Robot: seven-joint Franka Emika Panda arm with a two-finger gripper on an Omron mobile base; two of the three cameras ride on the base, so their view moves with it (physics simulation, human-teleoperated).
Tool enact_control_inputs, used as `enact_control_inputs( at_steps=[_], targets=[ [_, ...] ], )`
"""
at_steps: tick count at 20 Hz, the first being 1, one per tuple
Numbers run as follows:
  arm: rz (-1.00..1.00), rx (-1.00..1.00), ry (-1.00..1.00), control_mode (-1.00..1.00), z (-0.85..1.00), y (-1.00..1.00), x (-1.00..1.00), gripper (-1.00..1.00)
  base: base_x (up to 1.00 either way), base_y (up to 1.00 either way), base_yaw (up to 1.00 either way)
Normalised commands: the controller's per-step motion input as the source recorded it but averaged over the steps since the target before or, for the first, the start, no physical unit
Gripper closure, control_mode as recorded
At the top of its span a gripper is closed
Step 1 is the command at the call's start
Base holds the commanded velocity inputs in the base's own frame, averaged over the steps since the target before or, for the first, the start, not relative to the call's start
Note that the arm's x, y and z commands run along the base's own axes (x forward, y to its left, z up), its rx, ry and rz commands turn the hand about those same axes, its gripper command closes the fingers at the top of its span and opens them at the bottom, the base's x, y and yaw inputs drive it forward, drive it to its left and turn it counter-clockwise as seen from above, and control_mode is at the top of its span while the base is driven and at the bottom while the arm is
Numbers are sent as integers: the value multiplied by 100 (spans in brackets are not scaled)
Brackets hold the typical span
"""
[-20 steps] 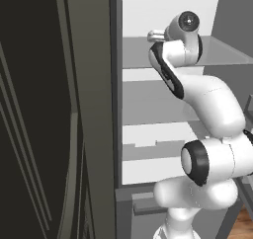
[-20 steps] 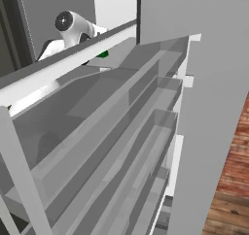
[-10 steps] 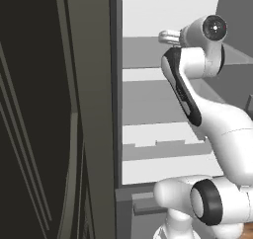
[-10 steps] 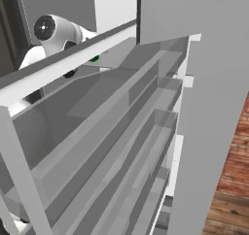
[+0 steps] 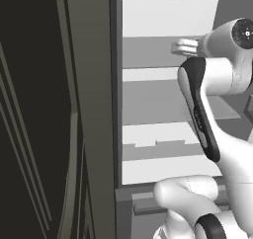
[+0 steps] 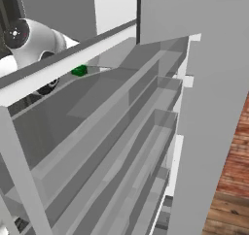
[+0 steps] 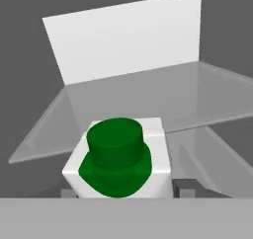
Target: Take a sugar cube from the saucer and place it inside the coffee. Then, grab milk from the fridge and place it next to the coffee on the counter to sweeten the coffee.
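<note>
The milk (image 7: 121, 164) sits right under the hand camera as a white carton top with a green cap, and the gripper (image 7: 127, 193) is shut on it, one dark tip at each side. Its green part (image 6: 79, 70) peeks out behind a door-shelf rail beside the white wrist. The fridge (image 5: 148, 99) stands open with pale inner shelves, and the hand (image 5: 187, 47) is up at the top shelf level. The sugar cube, saucer, coffee and counter are out of view.
The dark unit beside the fridge fills the left side. Grey door shelves and rails (image 6: 121, 132) slant across close in front of the right camera. A glass shelf (image 7: 148, 95) and the white back wall lie beyond the carton. Red brick and wooden floor (image 6: 233, 180) are at the right.
The arm has swung: the hand has gone right in the left base view and left and lower in the right base view. The green carton has moved along with it.
</note>
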Motion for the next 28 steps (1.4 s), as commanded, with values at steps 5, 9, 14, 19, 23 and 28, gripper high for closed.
enact_control_inputs(
  at_steps=[5,9,14,19,23,28],
  targets=[
    [1,-5,7,-100,-65,0,-100,100,0,0,0],
    [0,-1,2,-100,-37,0,-100,100,0,0,0],
    [0,0,1,100,-10,0,-60,100,-40,0,0],
    [0,0,0,100,0,0,0,100,-100,0,5],
    [0,0,0,100,0,0,0,100,-100,0,20],
    [0,0,0,100,0,0,0,100,-100,0,51]
  ],
)
